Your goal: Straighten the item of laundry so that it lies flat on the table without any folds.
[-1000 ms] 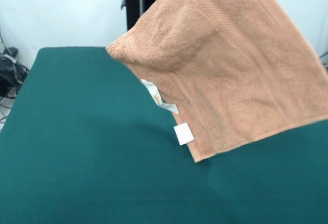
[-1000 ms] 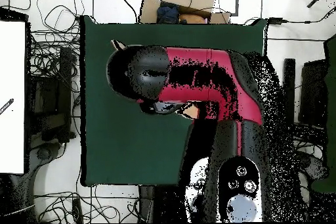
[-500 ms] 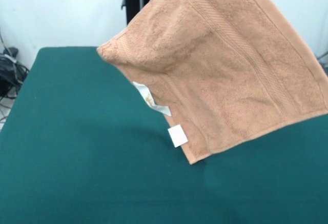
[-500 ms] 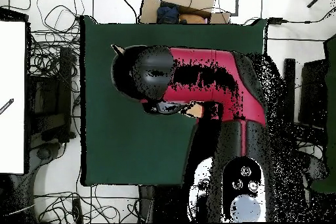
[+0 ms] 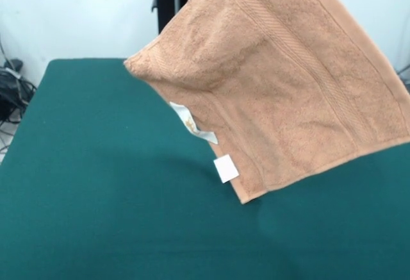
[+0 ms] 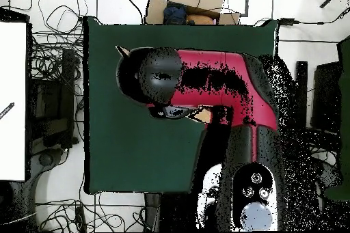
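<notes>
One peach-orange towel [image 5: 282, 88] hangs in the air above the green table [image 5: 96, 197], spread on a slant with its lowest corner close over the cloth, whether touching I cannot tell. Two white labels sit on the towel's left edge: a crumpled upper label [image 5: 192, 125] with a faint, unreadable mark, and below it a blank square label [image 5: 226, 168]. Overhead, the red arm [image 6: 212, 83] covers the towel, and the gripper's jaws cannot be made out.
</notes>
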`<action>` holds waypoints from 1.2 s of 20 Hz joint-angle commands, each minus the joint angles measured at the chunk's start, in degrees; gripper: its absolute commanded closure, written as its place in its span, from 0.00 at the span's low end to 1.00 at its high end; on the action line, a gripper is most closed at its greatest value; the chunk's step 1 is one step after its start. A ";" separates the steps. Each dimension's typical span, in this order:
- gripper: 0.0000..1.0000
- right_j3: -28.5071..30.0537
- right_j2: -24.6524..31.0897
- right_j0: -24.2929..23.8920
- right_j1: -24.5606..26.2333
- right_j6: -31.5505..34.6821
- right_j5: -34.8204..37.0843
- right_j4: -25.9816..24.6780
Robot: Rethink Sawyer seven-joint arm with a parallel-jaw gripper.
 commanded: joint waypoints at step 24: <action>1.00 19.83 -3.92 9.41 -10.31 11.64 -10.26 -3.06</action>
